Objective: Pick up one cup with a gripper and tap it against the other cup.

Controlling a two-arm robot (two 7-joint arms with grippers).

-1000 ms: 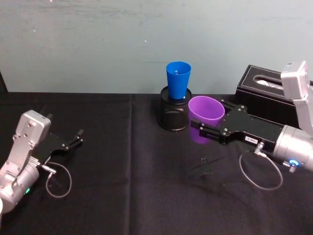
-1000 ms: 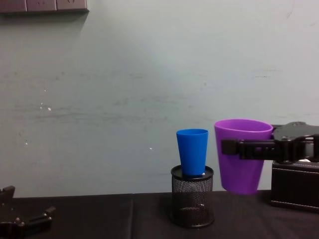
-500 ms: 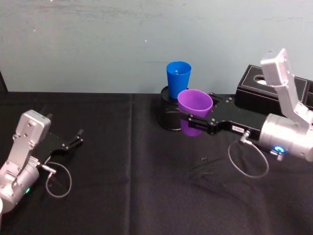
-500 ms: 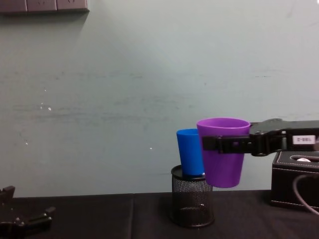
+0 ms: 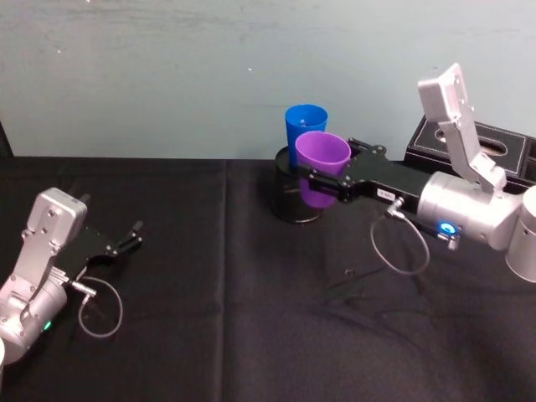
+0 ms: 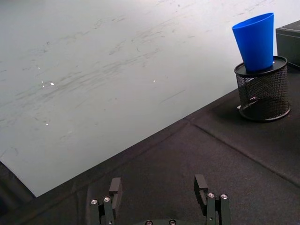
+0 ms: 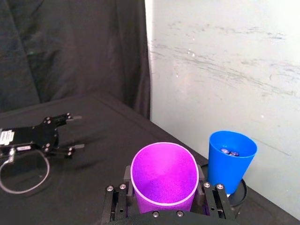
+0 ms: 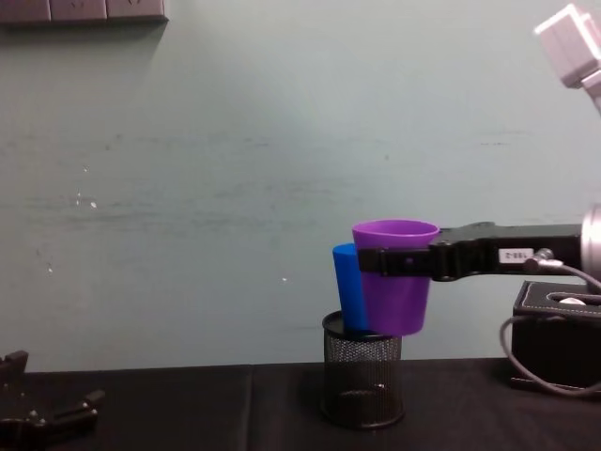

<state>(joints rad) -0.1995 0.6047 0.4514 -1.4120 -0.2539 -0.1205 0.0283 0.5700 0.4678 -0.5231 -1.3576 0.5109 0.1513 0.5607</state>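
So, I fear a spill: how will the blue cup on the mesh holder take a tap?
Likely light thin plastic, so the blue cup may rock. Its narrow base sits on the upturned mesh holder, with no wall around it to stop a fall. The purple cup in the right gripper looks equally light.

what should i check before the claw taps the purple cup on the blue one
1. Grip: ok. The right claw is shut on the purple cup, a finger on each side.
2. Height: ok. The purple cup hangs above the table, level with the blue cup.
3. Target: ok. The blue cup stands upright on the mesh holder.
4. Contact: cannot tell. They overlap in the chest view; the right wrist view suggests a gap.
5. Left claw: ok. Open, resting far to the left.
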